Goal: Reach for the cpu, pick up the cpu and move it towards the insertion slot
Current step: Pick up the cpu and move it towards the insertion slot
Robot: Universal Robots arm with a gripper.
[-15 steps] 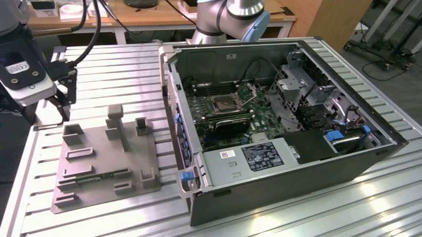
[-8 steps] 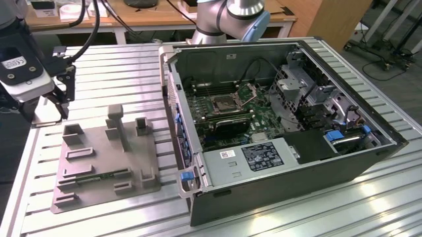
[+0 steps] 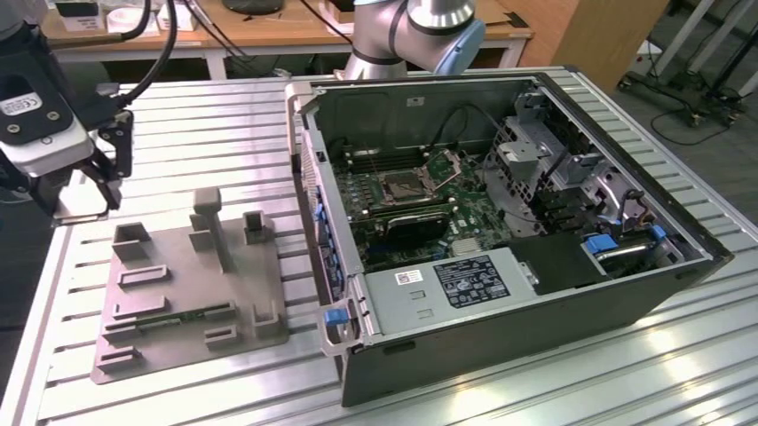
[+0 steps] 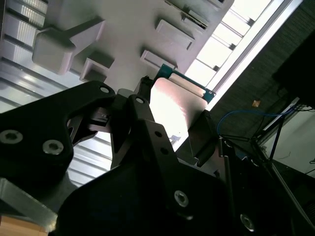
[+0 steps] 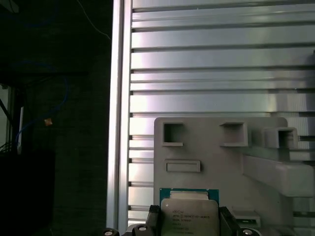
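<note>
The cpu (image 5: 189, 214) is a flat square chip with a pale metal top and a green rim. My gripper (image 5: 189, 223) is shut on it, a black finger on each side. In the second wrist view the cpu (image 4: 178, 105) shines between the fingers (image 4: 140, 105), lifted off the grey fixture (image 4: 123, 29). In the exterior view my gripper (image 3: 81, 197) hangs over the table's left part, just above the fixture's far corner. The insertion slot (image 3: 404, 185), a silvery framed socket with its frame plate raised, sits on the green motherboard inside the open computer case, well off towards the exterior view's right.
The grey plastic fixture (image 3: 190, 284) with raised posts holds a green memory stick (image 3: 177, 318). The open computer case (image 3: 355, 293) has tall walls around the board. A slatted aluminium table (image 3: 213, 133) ends close to the gripper on the exterior view's left. The arm's base (image 3: 403, 35) stands behind the case.
</note>
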